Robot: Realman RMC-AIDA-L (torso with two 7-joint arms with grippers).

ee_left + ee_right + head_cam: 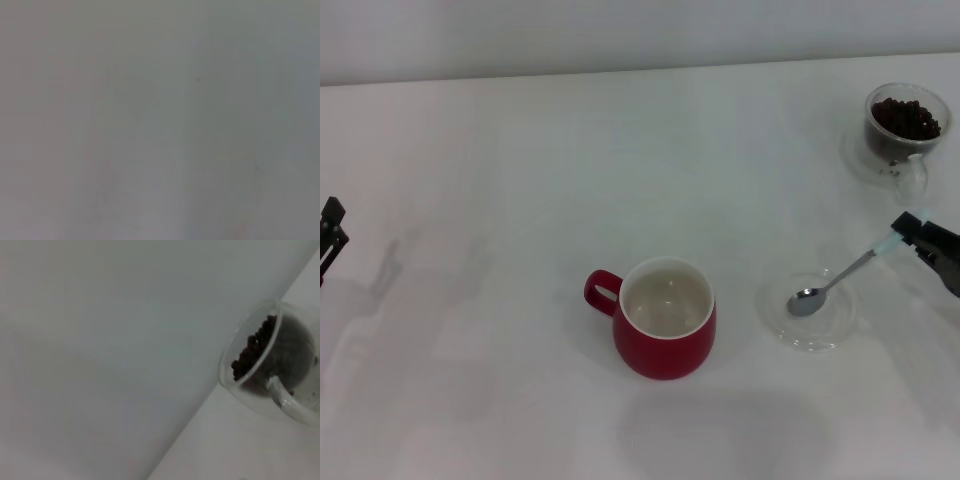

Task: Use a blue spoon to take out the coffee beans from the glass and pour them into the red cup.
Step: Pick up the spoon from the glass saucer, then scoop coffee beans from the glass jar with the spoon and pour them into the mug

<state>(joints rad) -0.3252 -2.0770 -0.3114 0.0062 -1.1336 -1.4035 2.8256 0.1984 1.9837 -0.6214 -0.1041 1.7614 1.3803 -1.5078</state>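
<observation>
The red cup [665, 332] stands upright in the middle of the table, white inside and empty, handle to the left. The glass [905, 125] holding the coffee beans [907, 118] stands at the far right; it also shows in the right wrist view [272, 365] with beans [252, 347] inside. The blue spoon [840, 278] rests its metal bowl in a flat clear glass dish [835, 335] right of the cup. My right gripper [912, 232] is shut on the end of the spoon's pale blue handle. My left gripper [330, 235] sits at the table's left edge.
The white table [500, 180] ends at a pale wall behind. The dish lies between the red cup and my right gripper. The left wrist view shows only a plain grey surface.
</observation>
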